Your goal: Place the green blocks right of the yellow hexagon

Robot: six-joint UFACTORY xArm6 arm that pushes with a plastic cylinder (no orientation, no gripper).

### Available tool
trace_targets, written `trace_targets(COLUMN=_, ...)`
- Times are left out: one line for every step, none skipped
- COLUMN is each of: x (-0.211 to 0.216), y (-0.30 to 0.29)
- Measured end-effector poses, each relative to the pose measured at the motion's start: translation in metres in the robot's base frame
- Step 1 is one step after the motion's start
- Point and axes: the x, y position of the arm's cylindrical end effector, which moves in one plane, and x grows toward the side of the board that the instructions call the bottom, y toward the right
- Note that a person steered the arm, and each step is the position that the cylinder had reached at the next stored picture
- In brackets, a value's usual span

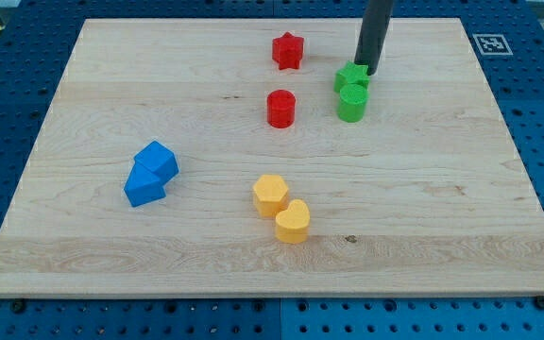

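Two green blocks touch each other at the view's upper right: a green star-like block (351, 76) and a green cylinder (351, 104) just below it. My tip (367, 72) rests against the upper right side of the green star-like block. The yellow hexagon (270, 194) lies below the middle of the board, far down and left of the green blocks. A yellow heart-like block (293, 221) touches its lower right side.
A red star (288, 50) sits near the view's top, with a red cylinder (280, 108) below it. Two blue blocks (156, 159) (144, 185) touch at the view's left. The wooden board (442, 236) lies on a blue perforated table.
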Motion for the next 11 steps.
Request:
trace_targets(x=0.000, y=-0.007)
trace_targets(x=0.005, y=-0.014)
trace_targets(x=0.022, y=-0.016)
trace_targets(x=0.043, y=-0.019)
trace_targets(x=0.047, y=-0.030)
trace_targets(x=0.050, y=-0.045)
trace_targets(x=0.075, y=-0.046)
trace_targets(x=0.109, y=-0.046)
trace_targets(x=0.138, y=-0.046)
trace_targets(x=0.164, y=-0.037)
trace_targets(x=0.167, y=-0.020)
